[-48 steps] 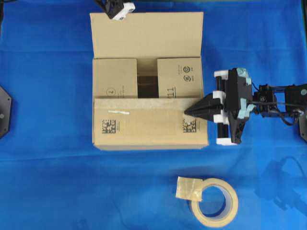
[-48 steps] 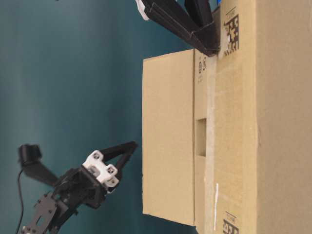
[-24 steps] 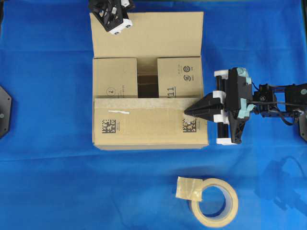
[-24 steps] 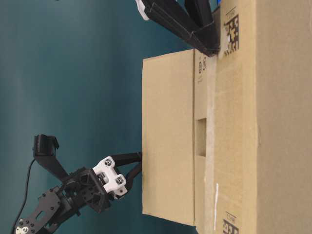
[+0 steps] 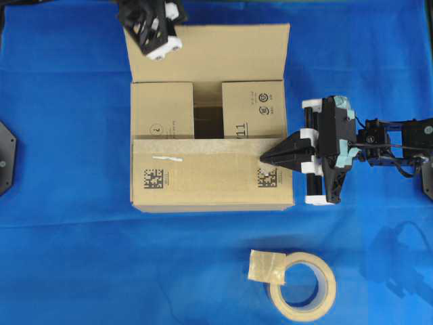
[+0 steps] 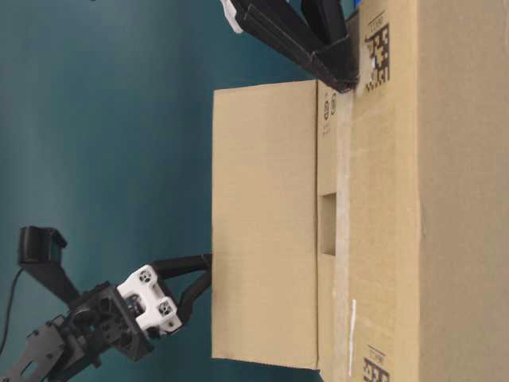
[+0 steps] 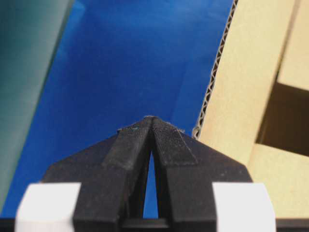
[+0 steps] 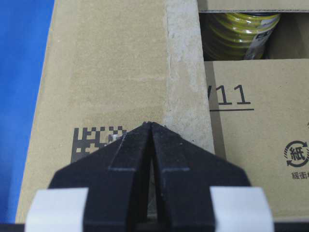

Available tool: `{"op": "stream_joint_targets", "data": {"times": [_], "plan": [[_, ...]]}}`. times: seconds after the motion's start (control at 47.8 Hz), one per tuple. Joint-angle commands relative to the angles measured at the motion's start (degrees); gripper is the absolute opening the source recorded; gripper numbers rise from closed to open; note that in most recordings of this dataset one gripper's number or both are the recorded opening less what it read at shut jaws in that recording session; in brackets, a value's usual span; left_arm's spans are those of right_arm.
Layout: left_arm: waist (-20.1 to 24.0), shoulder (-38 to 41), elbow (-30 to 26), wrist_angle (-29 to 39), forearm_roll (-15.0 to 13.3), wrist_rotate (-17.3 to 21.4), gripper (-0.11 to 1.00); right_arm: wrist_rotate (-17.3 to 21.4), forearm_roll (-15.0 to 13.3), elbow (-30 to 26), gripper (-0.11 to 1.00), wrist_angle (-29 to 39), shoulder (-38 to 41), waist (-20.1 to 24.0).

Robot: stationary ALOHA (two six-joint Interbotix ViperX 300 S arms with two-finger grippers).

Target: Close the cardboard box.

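Note:
The cardboard box [image 5: 203, 179] sits mid-table with both short side flaps folded in. Its near flap [image 8: 106, 72] lies down over them. My right gripper [image 5: 264, 159] is shut and empty, its tip [image 8: 150, 124] resting on that flap beside a data-matrix code. The far flap [image 5: 216, 54] stands raised and open. My left gripper [image 5: 152, 32] is behind that flap, left of its middle. It is shut and empty, and its tip [image 6: 205, 267] touches the flap's outer face [image 6: 262, 223]. The flap's corrugated edge [image 7: 212, 82] shows just right of the left gripper's tip [image 7: 150, 118].
A beige tape roll [image 5: 302, 284] lies on the blue cloth in front of the box, to the right. A yellow coil [image 8: 236, 34] shows inside the box through the gap between the side flaps.
My left gripper came down behind the far flap, met its outer face and pushed it. The flap has tipped up toward the box opening. The right gripper has not moved.

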Motion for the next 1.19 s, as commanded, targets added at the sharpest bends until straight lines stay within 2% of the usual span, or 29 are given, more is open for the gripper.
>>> {"op": "stream_joint_targets", "data": {"times": [0.0,0.46,0.836,1.171], "plan": [[-1.85,-2.29,0.53,0.97,-0.09,-0.97,0.0,-0.09,-0.09,-0.35,0.0,-0.62,-0.35,0.0],[-11.87,-7.21,8.7,-0.7,-0.18,-11.16,0.0,-0.09,-0.09,-0.26,0.0,-0.97,-0.44,-0.09],[-17.84,-11.25,18.98,-13.8,-0.18,-17.75,0.0,-0.18,-0.18,-0.26,0.0,-1.67,-0.62,-0.44],[-19.69,-11.6,27.07,-24.43,-0.18,-20.3,0.0,-0.18,-0.26,-0.35,0.0,-2.9,-0.7,-1.76]]}}
